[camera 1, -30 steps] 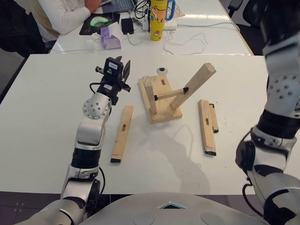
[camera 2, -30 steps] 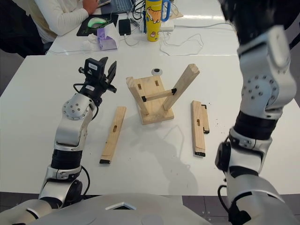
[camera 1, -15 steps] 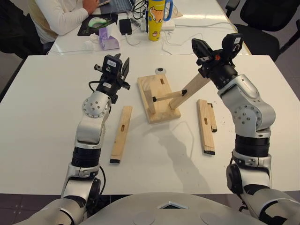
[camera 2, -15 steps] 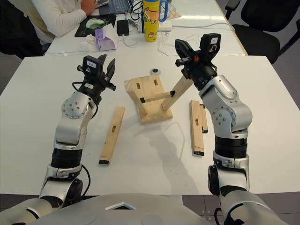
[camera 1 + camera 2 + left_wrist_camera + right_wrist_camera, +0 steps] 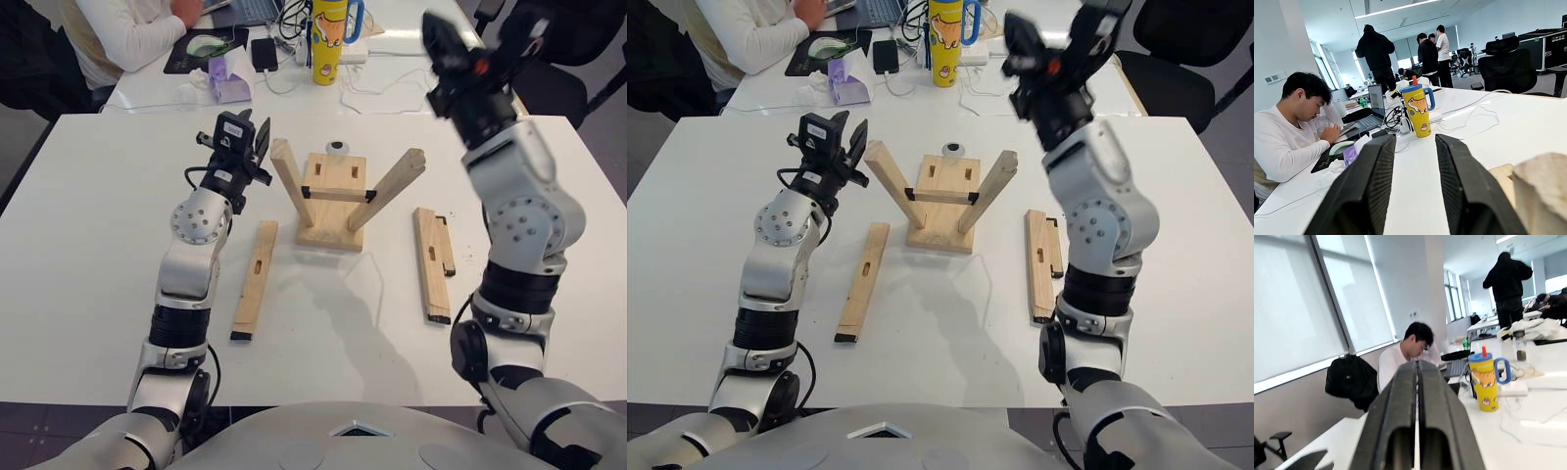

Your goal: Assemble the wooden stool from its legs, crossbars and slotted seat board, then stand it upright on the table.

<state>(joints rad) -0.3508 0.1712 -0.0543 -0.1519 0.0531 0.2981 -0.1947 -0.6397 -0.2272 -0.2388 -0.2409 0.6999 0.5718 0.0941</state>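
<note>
The left gripper (image 5: pixel 257 130) is being held over the table (image 5: pixel 98 215), pointing away, its fingers parted around nothing, just left of the half-built stool (image 5: pixel 338 191). The right gripper (image 5: pixel 439 34) is being held high above the far edge, its fingers pressed together on nothing. The stool is being supported mid-table on its flat seat board (image 5: pixel 328 230), with two splayed legs (image 5: pixel 292 181) sticking up. Print on the left gripper's white sticker (image 5: pixel 232 134) is too small to read.

Right pincer (image 5: pixel 437 32) blurred, wooden leg (image 5: pixel 1542 188) cropped
</note>
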